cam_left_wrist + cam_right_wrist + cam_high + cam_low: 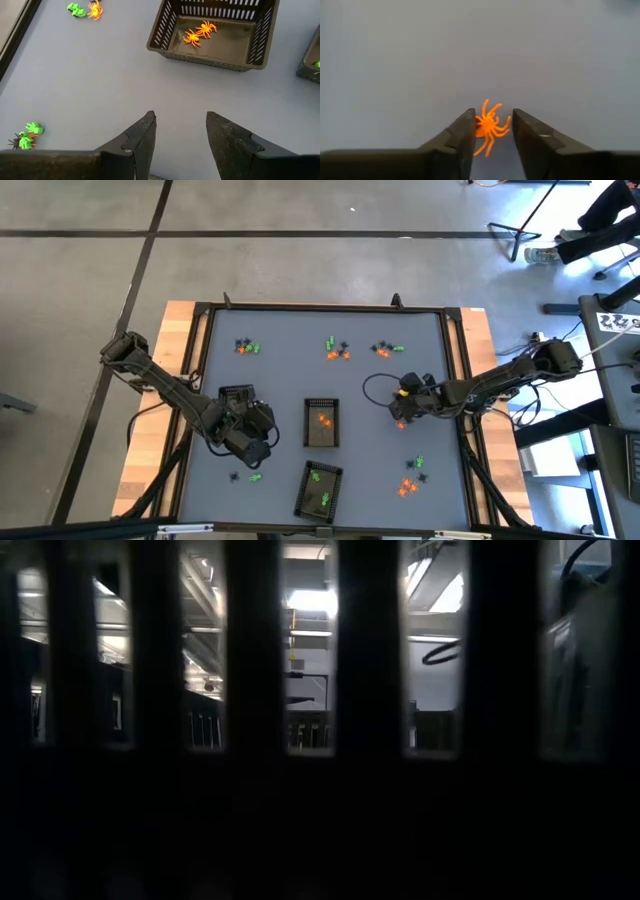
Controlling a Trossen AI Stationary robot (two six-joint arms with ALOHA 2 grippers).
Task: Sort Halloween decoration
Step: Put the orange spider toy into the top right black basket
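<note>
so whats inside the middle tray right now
Two orange spiders lie in the middle tray. The left wrist view shows nearly all its floor; only the strip behind its near wall is hidden.

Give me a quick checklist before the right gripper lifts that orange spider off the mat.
1. Orange spider between the right gripper's fingers: ok, it sits in the gap.
2. Firm grip on the spider: cannot tell; the fingers stand close beside it, but contact is not clear.
3. Nothing else caught in the gap: ok, only bare mat around the spider.
4. Tray with orange spiders ready as target: ok, it holds orange pieces and has room.
5. Left gripper out of the way: ok, open and empty, on the far side of that tray.
6. Green tray not in the path: ok, it lies nearer the table's front edge.
</note>
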